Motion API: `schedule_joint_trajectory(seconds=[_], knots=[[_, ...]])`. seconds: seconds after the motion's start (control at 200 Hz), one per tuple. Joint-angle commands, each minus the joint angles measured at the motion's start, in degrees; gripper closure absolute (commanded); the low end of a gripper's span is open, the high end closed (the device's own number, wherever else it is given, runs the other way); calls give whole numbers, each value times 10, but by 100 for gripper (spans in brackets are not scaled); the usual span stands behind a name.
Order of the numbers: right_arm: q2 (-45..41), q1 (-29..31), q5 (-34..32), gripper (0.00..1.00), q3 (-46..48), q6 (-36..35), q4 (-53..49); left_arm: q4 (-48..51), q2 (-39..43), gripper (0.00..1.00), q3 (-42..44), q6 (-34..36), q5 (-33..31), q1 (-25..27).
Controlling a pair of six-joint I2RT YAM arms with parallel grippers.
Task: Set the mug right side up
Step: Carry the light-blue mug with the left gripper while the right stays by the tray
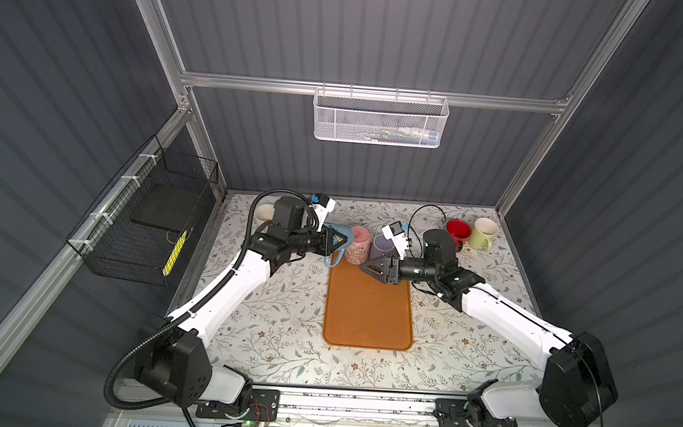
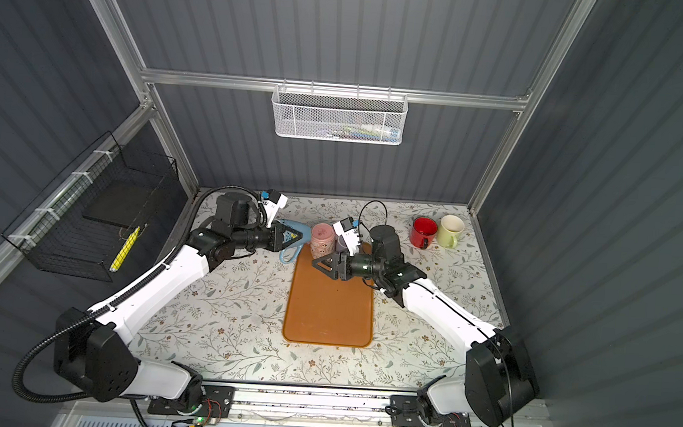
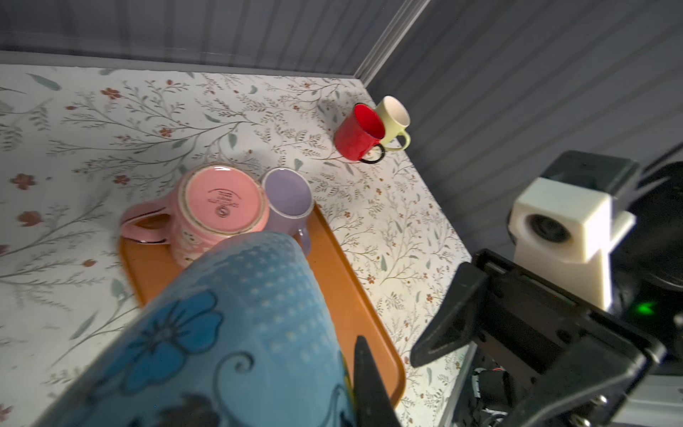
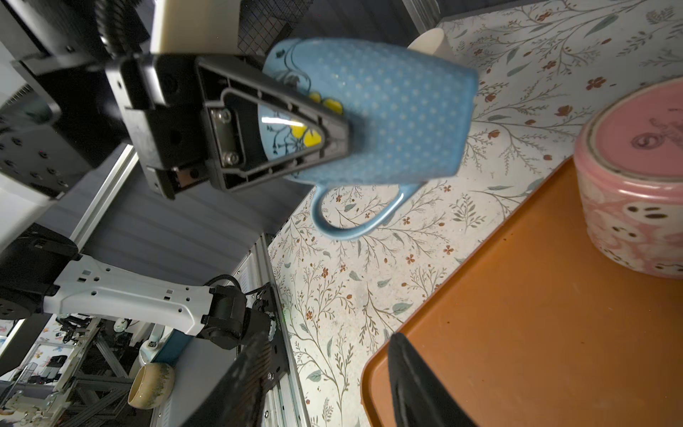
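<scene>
A blue flowered mug [image 4: 388, 111] hangs on its side in the air, mouth toward my left gripper [image 4: 332, 122], base toward the tray, handle hanging down. That gripper is shut on the mug's wall at the rim; one finger [image 3: 366, 377] lies outside the wall and the other is hidden. In both top views the mug [image 1: 334, 260] [image 2: 288, 254] is at the tray's far left corner. My right gripper [image 1: 366, 268] [image 4: 325, 347] stands open and empty above the orange tray [image 1: 369, 317], a short way from the mug.
A pink mug [image 1: 358, 241] stands upside down at the tray's far end, with an upright purple mug [image 1: 383, 245] beside it. Red [image 1: 458, 230] and pale green [image 1: 484, 232] mugs stand at the back right, and a cream mug [image 1: 264, 212] at the back left.
</scene>
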State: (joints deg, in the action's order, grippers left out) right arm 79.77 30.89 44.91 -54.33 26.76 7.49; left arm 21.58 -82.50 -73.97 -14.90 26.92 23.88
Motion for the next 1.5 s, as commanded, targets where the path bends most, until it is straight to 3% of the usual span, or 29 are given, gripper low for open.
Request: schedule_joint_trajectory(seconds=[0.0,0.215,0.495,0.856,1.136,1.491], knots=[[-14,-3,-3,46,8,-6,1,146,-28,100,-63,90,-86,-6],[-19,-8,-3,46,21,-5,6,234,-85,100,-148,131,-190,-9],[-23,-16,2,46,39,1,22,279,-134,100,-205,143,-257,-13],[-30,-23,5,46,54,2,29,317,-205,100,-273,181,-290,-49],[-31,-27,6,46,76,13,53,357,-294,100,-394,200,-287,-80],[-28,-29,4,46,84,19,70,429,-449,100,-563,161,-297,-97]])
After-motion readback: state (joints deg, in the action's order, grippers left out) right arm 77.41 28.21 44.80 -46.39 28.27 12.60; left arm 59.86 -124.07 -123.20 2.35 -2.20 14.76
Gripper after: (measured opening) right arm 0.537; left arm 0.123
